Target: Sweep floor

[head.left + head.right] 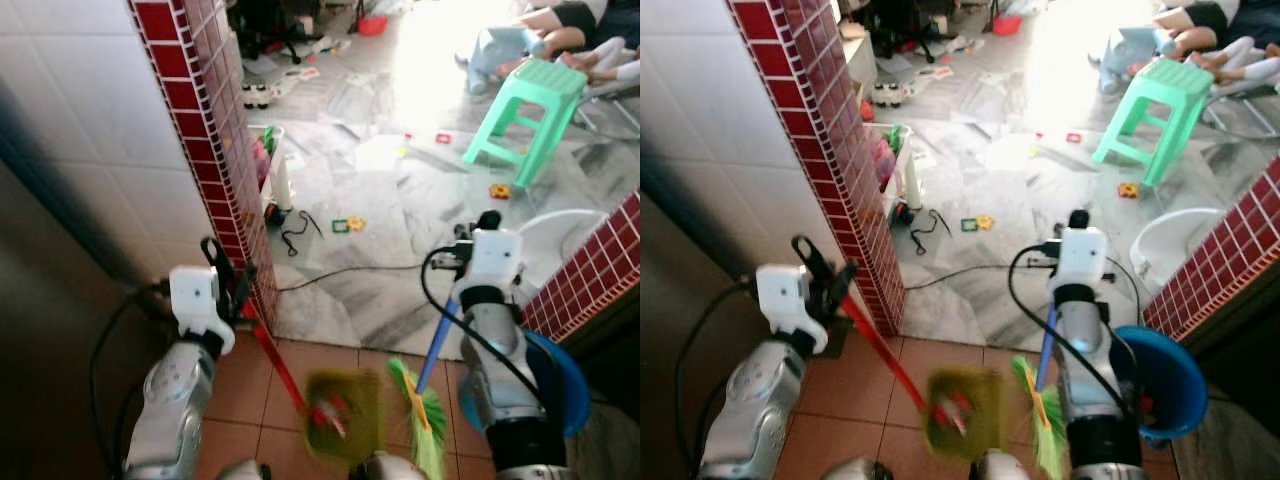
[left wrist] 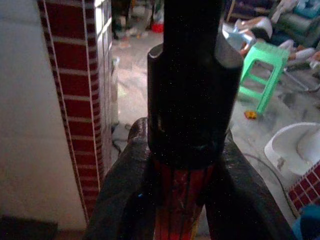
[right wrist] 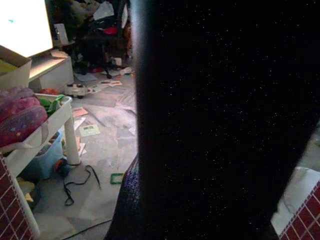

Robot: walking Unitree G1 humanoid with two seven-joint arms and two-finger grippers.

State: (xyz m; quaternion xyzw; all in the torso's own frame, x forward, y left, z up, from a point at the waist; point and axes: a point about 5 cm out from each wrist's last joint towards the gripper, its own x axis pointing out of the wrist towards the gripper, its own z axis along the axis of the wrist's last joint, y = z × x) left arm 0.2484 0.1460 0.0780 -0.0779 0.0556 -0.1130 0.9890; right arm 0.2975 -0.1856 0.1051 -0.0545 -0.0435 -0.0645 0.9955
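Observation:
My left gripper [image 1: 229, 268] is shut on the red handle [image 1: 275, 360] of a yellow-green dustpan [image 1: 345, 415]. The pan hangs blurred low over the terracotta tiles [image 1: 250, 380], beside the red-tiled wall corner. The left wrist view shows the black fingers [image 2: 125, 200] closed around that red handle [image 2: 180, 205]. My right gripper [image 1: 478, 232] holds the blue handle [image 1: 437, 350] of a broom. Its green bristles [image 1: 428, 420] point down just right of the dustpan. The black end of the broom's handle darkens most of the right wrist view.
A red-tiled wall corner [image 1: 215, 150] stands close on the left, a low red-tiled wall [image 1: 590, 270] on the right. A blue bucket [image 1: 565, 390] sits by my right arm. On the marble ahead lie a black cable [image 1: 340, 272] and small toys [image 1: 350, 224], with a white basin [image 1: 560, 235], a green stool [image 1: 530, 100] and a seated person [image 1: 570, 30].

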